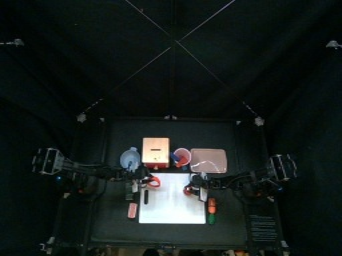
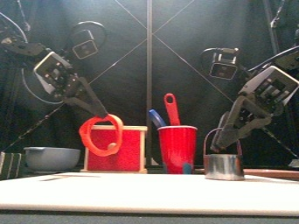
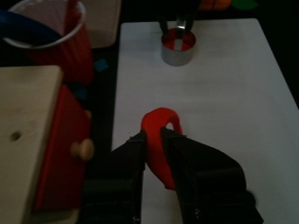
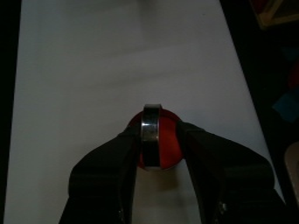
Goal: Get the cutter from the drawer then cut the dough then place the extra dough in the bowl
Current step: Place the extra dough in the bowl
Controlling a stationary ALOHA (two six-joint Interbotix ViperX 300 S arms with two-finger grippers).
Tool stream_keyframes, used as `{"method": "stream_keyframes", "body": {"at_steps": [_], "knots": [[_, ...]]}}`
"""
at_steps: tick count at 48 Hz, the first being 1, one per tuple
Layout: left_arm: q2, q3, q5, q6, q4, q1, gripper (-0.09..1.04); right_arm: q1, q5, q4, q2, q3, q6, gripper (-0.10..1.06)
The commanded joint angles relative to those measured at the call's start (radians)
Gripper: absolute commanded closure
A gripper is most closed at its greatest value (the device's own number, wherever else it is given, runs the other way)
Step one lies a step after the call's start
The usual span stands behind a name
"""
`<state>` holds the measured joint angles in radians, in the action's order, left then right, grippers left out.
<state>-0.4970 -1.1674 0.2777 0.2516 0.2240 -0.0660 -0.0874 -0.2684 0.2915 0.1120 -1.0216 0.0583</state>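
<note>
My left gripper is shut on a red dough ring that hangs in the air in front of the wooden box. The left wrist view shows the ring pinched between the jaws above the white board. The metal cutter stands on the board at the right. My right gripper is shut on its wire handle. In the right wrist view the cutter's handle crosses a red dough disc inside the cutter. The blue-grey bowl sits at the far left.
A red cup with a blue and a red toy knife stands behind the board, between the box and the cutter. The box's red drawer front faces the board. A pink tray lies at the back right.
</note>
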Motion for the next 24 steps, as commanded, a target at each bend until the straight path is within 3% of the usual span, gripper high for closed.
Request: {"method": "stream_keyframes", "body": {"at_steps": [1, 9, 16, 24], "knots": [[-0.15, -0.064, 0.009, 0.002, -0.003, -0.044, 0.32, 0.005, 0.008, -0.003, 0.005, 0.028, -0.002, 0.21], [-0.344, -0.169, 0.009, 0.003, -0.003, -0.15, 0.31, 0.003, 0.018, -0.005, -0.029, 0.052, -0.002, 0.21], [-0.362, -0.221, 0.002, -0.002, 0.003, -0.295, 0.31, 0.002, 0.038, -0.006, -0.058, 0.077, 0.0, 0.21], [-0.354, -0.23, -0.023, -0.002, 0.029, -0.356, 0.27, 0.003, 0.055, -0.011, -0.06, 0.091, 0.002, 0.21]]}}
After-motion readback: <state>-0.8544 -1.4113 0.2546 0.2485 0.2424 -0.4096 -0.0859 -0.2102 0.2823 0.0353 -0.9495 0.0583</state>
